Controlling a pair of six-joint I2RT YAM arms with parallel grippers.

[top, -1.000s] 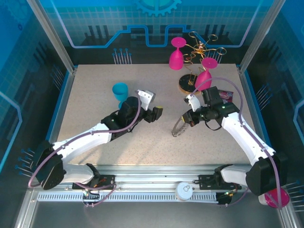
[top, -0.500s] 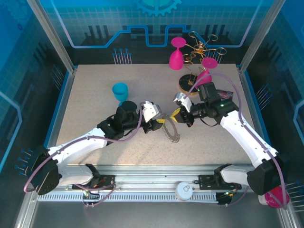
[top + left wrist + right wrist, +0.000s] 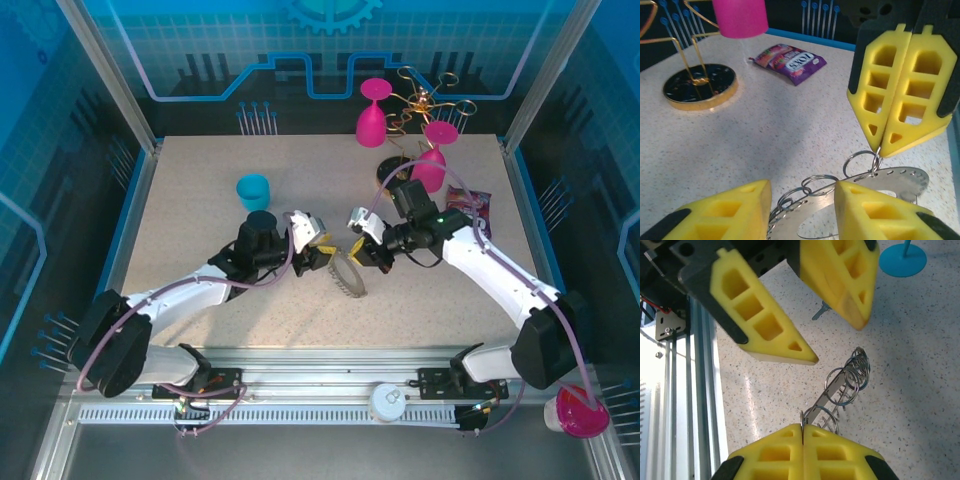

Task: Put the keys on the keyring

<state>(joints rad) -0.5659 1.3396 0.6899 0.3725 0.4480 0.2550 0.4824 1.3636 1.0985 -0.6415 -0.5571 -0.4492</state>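
Pinches the keyring by one rim in the pressed-together right gripper, right of the goblet and nearer in, its other end hanging free close to the part-open left gripper.

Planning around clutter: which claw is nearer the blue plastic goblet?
Left. The left claw is down-right of the blue plastic goblet; the right claw, pinching the grey metal keyring, lies farther right beyond it.
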